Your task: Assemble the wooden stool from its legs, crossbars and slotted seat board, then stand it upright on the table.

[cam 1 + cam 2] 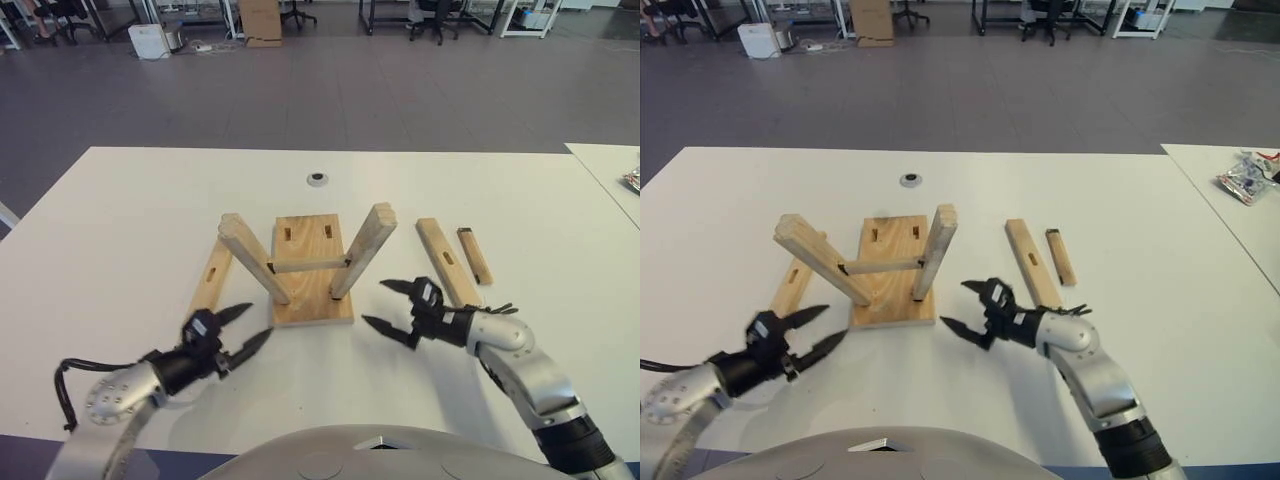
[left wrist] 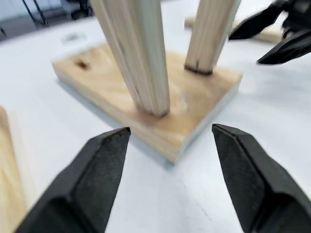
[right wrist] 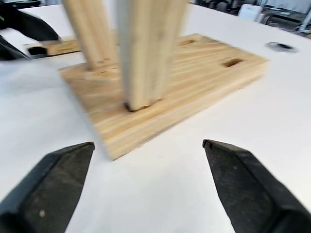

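Black and tapering to blunt points, the left pincer (image 1: 261, 319) is spread wide and pinches nothing, just off the near left corner of the seat board (image 1: 308, 295). The right pincer (image 1: 372, 302), spread wider and empty, is just off the near right corner. The seat board, a rectangular slab of pale grained wood, lies flat on the smooth white table (image 1: 120, 220), with two rectangular slots open near its far edge. Two square-sectioned legs are plugged into its near end: the left-hand leg (image 1: 255, 262) and the right-hand leg (image 1: 365, 250) splay outward, joined by a thin crossbar (image 1: 310, 265). A slotted loose leg (image 1: 447, 262) and a short crossbar (image 1: 475, 256) lie flat to the right. A flat leg (image 1: 208, 285) lies at the left, beside the board.
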Controlling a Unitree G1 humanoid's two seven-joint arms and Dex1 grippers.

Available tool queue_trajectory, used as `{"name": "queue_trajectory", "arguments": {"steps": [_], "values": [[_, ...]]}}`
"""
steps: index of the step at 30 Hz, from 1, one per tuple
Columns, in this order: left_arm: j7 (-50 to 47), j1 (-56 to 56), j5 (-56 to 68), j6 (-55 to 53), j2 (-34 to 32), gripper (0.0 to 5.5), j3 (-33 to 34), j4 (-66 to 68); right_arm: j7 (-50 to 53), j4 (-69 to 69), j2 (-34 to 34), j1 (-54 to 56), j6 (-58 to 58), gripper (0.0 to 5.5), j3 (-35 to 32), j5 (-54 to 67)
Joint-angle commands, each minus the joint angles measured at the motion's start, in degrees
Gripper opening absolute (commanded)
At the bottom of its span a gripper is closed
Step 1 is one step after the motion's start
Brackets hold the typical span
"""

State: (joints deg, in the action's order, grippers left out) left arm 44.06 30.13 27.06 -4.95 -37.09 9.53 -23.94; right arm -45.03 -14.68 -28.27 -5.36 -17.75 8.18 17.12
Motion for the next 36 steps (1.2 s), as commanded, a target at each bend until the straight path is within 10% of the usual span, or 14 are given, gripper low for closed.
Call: {"name": "queue_trajectory", "arguments": {"steps": [1, 5, 11, 17, 23, 31, 36], "values": [[5.1, -1.1, 13.2, -7.2, -6.4, 3.14, 13.7, -2.3, 0.0, 6.4, -0.8, 9.9, -2.9, 4.17, -9.8, 6.9], [-6.8, -23.2, 22.0, -10.1, -7.5, 3.14, 19.3, -2.9, 8.9, 3.7, 5.0, 28.1, -12.3, 4.17, -19.5, 24.1], [-32.4, -53.4, 20.3, -17.1, -0.5, 3.14, 10.5, -4.3, 29.1, -2.1, 20.3, 47.0, -14.4, 4.17, -22.3, 42.6], [-39.7, -31.9, 34.2, -31.8, 2.6, 3.14, 3.4, -20.3, 34.2, -13.3, 17.7, 31.4, -24.7, 4.17, -10.7, 46.2], [-36.5, -12.4, 22.1, -31.0, 5.2, 3.14, -11.7, -9.7, 36.6, -13.7, 13.1, 18.1, -29.3, 4.17, -1.9, 37.4], [-39.1, -25.9, 26.4, -28.7, 5.4, 3.14, -7.5, -11.8, 35.8, -11.0, 14.4, 24.3, -26.9, 4.17, -5.1, 36.6], [-37.3, -34.1, 45.2, -21.2, 2.7, 3.14, 6.1, -20.4, 35.7, -9.8, 12.6, 31.3, -28.9, 4.17, -14.5, 50.1]]}}
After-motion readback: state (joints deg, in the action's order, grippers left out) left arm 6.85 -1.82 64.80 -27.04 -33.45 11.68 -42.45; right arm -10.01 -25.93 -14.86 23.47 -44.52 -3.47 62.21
